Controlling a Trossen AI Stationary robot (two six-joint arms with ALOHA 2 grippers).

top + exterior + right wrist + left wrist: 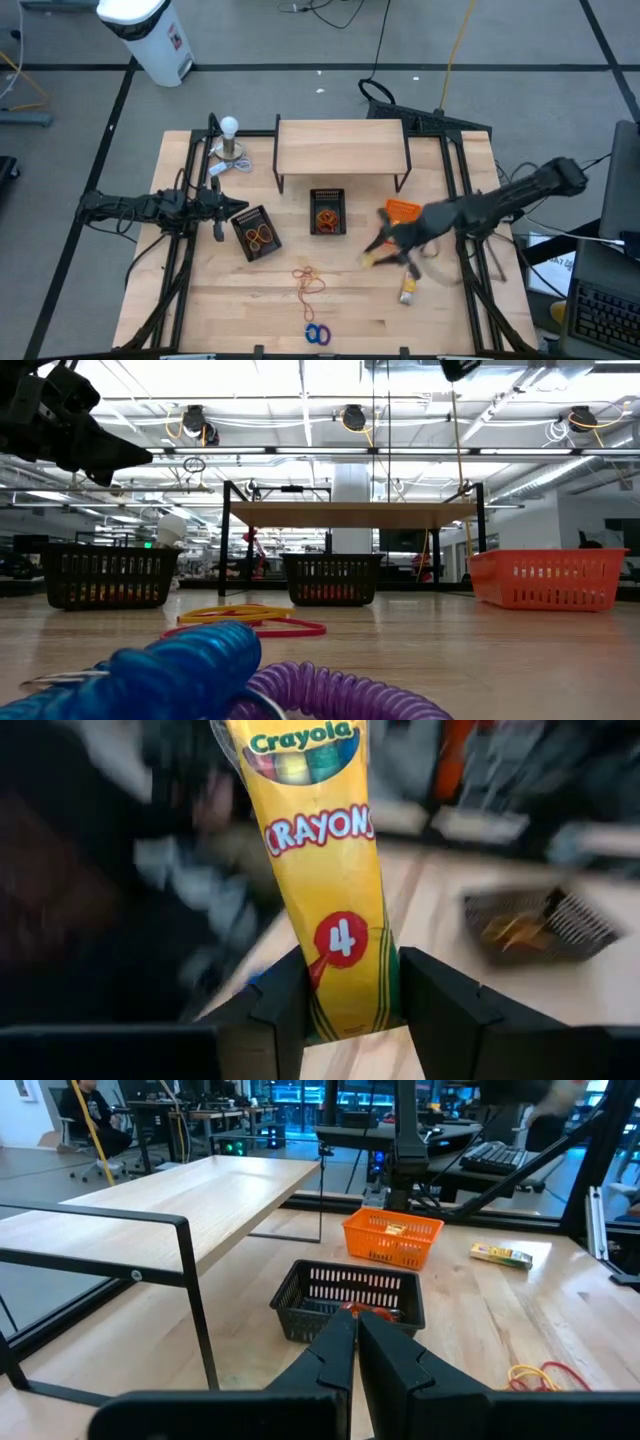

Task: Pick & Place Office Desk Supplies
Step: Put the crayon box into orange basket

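Right gripper: (345, 1005) closed on a yellow crayon packet (322, 870); the packet stands upright between the two fingers and bears the print "Crayola Crayons 4". In the high view this gripper (385, 245) is above the right part of the table, just below the orange bin.
Left gripper: (357, 1342) fingers shut, nothing between them. In the high view it (232, 209) hangs over the left part of the table, just beside the left mesh bin.
Second packet: (408, 291) a yellow packet lies flat on the table, below the right gripper; the left wrist view shows it (501, 1255) beside the orange bin.
Loose bands: (309, 281) tan and orange rubber bands lie on bare wood, near the front centre of the table.
Rings: (317, 334) blue and purple coil rings lie at the front edge of the table; the low view shows them (190, 670) close to the lens.
Left mesh bin: (257, 232) black, tilted on the table, with orange bands inside.
Centre mesh bin: (327, 212) black, just in front of the shelf, with red and orange bands inside.
Orange bin: (402, 211) right of the centre mesh bin; it holds a yellow packet (392, 1230).
Shelf: (340, 148) a wooden riser on black legs, at the back centre of the table.
Bulb: (229, 140) white, on a round metal base, at the back left.
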